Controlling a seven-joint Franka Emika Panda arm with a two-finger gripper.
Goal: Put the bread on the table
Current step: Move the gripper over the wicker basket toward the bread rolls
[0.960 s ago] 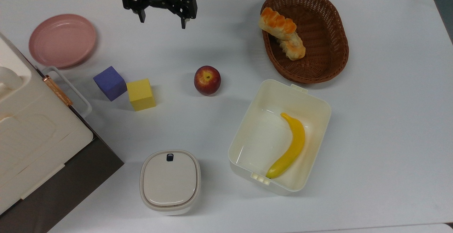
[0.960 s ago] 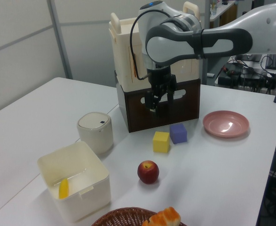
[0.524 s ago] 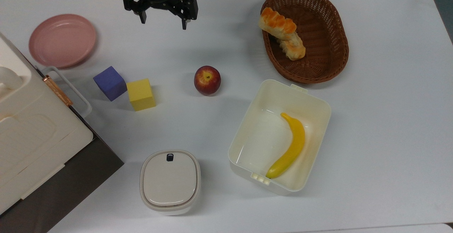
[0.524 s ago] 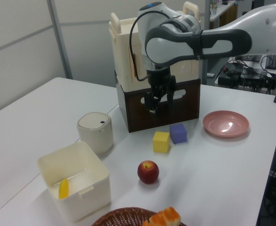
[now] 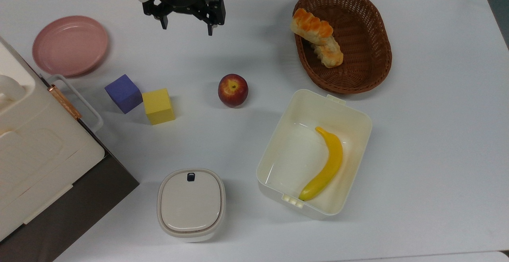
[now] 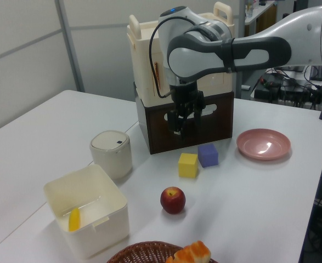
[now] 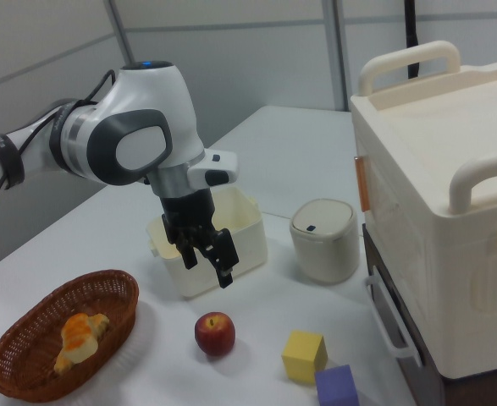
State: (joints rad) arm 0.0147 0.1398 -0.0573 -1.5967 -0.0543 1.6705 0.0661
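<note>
1. Since the earlier top view, my gripper [image 5: 186, 26] has shifted slightly toward the top view's right and a little down the frame. Nothing else on the table [image 5: 437, 134] has moved.
2. I judge this to be the start of the approach: the travel is toward the basket [image 5: 372, 61], but the gripper remains well apart from it, above bare tabletop.
3. Bread [image 5: 311, 26] lies inside the basket, propped against the rim on the top view's left, with a paler loaf [image 5: 328, 53] touching it just below. It has not been lifted, so the task is not yet begun in substance.
4. Gripper state: fingers [image 5: 210, 28] stand wide apart, pointing down. They hold nothing and touch nothing.
5. Right view confirms this: the gripper [image 7: 206, 260] hangs above the apple [image 7: 215, 333], clear of it.
</note>
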